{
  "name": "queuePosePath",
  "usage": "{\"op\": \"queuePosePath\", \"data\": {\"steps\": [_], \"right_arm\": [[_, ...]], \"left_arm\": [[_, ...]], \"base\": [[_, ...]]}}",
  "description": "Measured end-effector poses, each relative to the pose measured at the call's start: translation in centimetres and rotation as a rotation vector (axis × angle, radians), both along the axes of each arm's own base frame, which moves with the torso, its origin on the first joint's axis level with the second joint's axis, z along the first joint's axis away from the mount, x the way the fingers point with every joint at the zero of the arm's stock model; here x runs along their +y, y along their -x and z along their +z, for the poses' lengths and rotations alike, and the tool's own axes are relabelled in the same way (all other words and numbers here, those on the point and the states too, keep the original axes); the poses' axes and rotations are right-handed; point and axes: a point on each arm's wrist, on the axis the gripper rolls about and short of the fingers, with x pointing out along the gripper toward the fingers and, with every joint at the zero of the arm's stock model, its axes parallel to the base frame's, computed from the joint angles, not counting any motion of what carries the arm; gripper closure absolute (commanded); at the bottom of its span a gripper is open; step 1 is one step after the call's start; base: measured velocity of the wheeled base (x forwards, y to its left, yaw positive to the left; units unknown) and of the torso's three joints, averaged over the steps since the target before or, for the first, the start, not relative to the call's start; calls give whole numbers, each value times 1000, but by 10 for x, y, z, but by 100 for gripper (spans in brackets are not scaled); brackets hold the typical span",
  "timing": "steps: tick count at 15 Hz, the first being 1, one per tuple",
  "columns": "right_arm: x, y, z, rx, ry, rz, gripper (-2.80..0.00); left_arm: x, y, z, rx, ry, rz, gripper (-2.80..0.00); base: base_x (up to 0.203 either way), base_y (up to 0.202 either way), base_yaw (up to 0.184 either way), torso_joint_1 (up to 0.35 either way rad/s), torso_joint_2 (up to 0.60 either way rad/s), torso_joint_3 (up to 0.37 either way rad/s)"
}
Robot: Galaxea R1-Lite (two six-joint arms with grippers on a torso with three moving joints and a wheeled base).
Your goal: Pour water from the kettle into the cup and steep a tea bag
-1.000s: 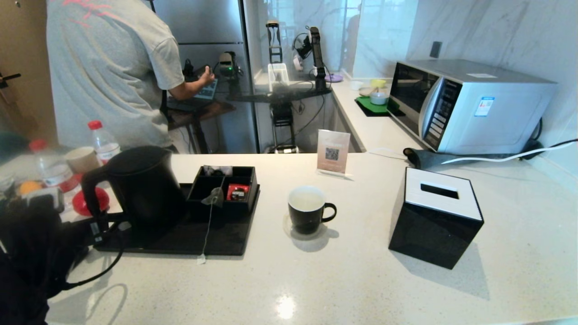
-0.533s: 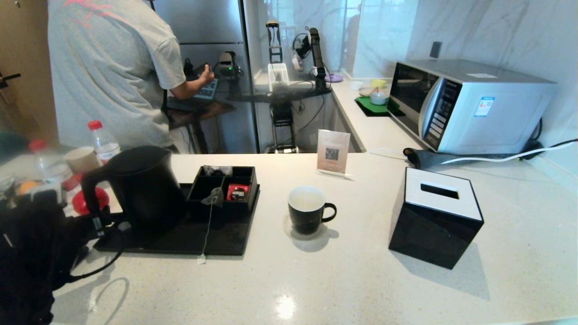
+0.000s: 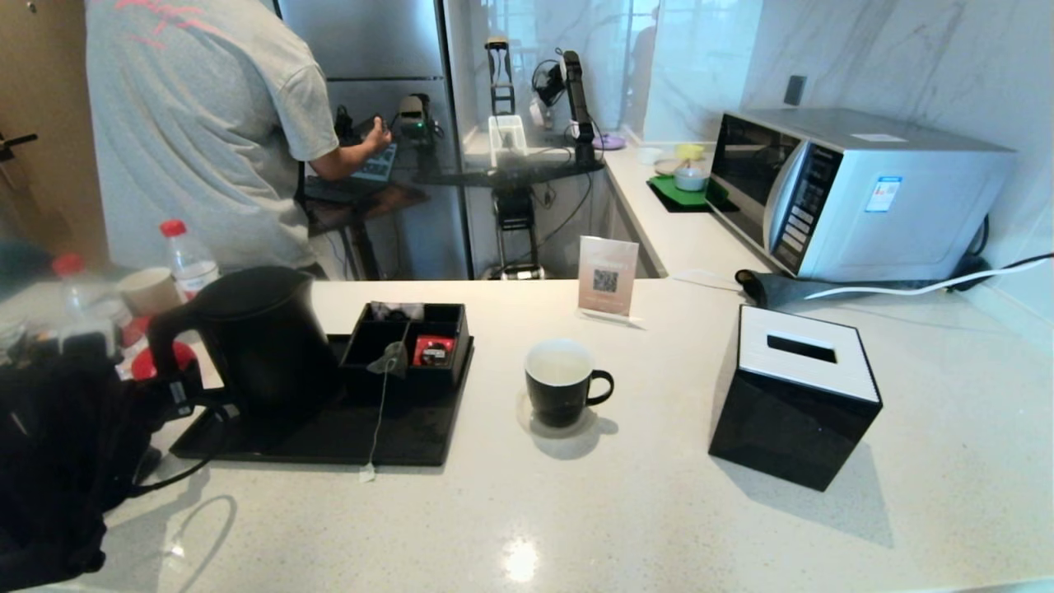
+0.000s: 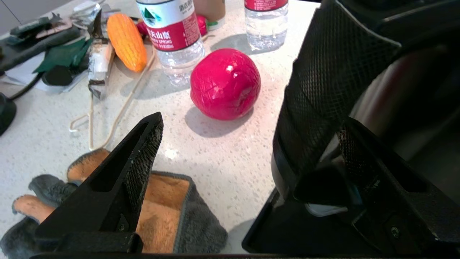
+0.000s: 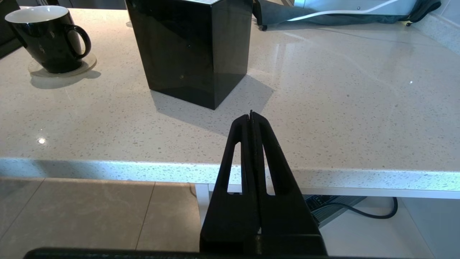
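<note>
Left gripper [image 4: 248, 144] has risen, fingers spread, seemingly astride kettle handle [image 4: 323, 90].

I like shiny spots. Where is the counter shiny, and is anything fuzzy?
Head view: a bright glare spot on the counter near the front edge; the bottles at far left look fuzzy. Right wrist view: a small glint on the counter left of the tissue box, which casts a soft shadow.

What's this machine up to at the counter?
It is making tea. Its left gripper is wide open around the handle of the black kettle, which stands on a black tray; nothing is lifted. The tea bag hangs over the tray's organizer, its string trailing to the counter. The cup waits on a coaster. The right gripper is shut and idle off the counter's edge.
</note>
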Motion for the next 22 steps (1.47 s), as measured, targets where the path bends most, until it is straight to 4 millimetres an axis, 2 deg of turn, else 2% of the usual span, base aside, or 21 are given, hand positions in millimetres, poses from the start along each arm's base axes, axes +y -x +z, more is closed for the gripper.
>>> {"op": "queuePosePath", "data": {"steps": [10,22], "right_arm": [[0,0,0,0,0,0,0],[0,0,0,0,0,0,0]], "left_arm": [[10,-7,1,-20,-10,25,-280],[18,-29,1,-48,-53,19,-280]], "base": [[0,0,0,0,0,0],[0,0,0,0,0,0]]}}
